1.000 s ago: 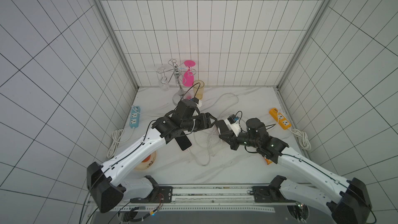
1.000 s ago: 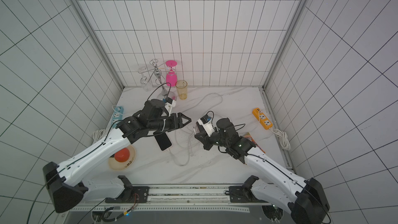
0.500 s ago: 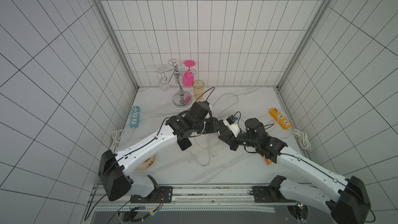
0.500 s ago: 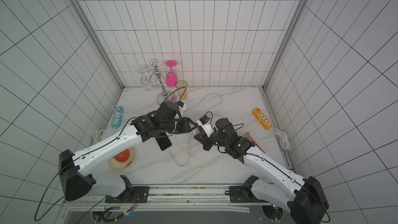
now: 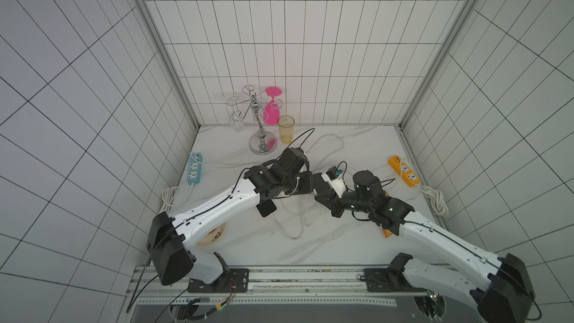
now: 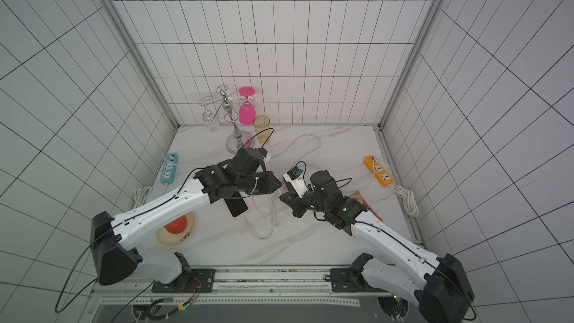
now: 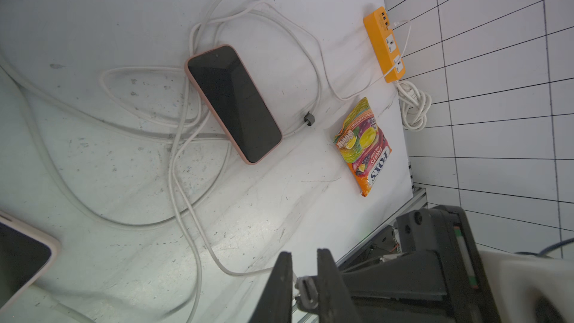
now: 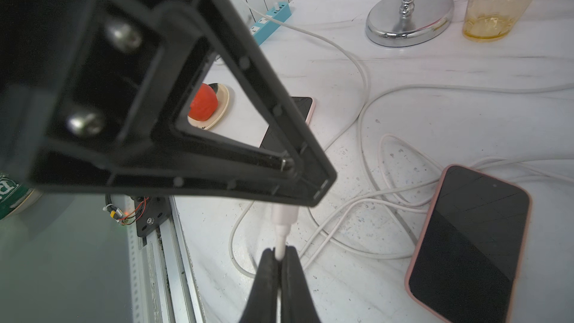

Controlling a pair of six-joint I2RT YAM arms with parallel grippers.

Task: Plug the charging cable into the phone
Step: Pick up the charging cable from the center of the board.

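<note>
My right gripper (image 8: pixel 279 251) is shut on the white charging cable (image 8: pixel 281 237) just behind its plug (image 8: pixel 284 212) and holds it above the table. My left gripper (image 7: pixel 304 256) meets it tip to tip in both top views (image 5: pixel 314 187). Its fingers are closed on the plug (image 7: pixel 306 290). A pink-cased phone (image 7: pixel 233 104) lies screen up among cable loops below the grippers, also in the right wrist view (image 8: pixel 469 243); the top views hide it. A second pink-cased phone (image 5: pixel 266 208) lies under the left forearm.
Loose white cable (image 5: pixel 295 222) is coiled over the table's middle. An orange power strip (image 5: pixel 403 175) and a candy bag (image 7: pixel 363 147) lie at the right. A blue power strip (image 5: pixel 194 170) and a plate with a red fruit (image 6: pixel 177 228) are at the left. A glass rack (image 5: pixel 261 125) and a yellow cup (image 5: pixel 285 128) stand at the back.
My left arm has come down a little at the right gripper, and its jaws have gone from open to closed around the plug. The right gripper has kept its place and its hold.
</note>
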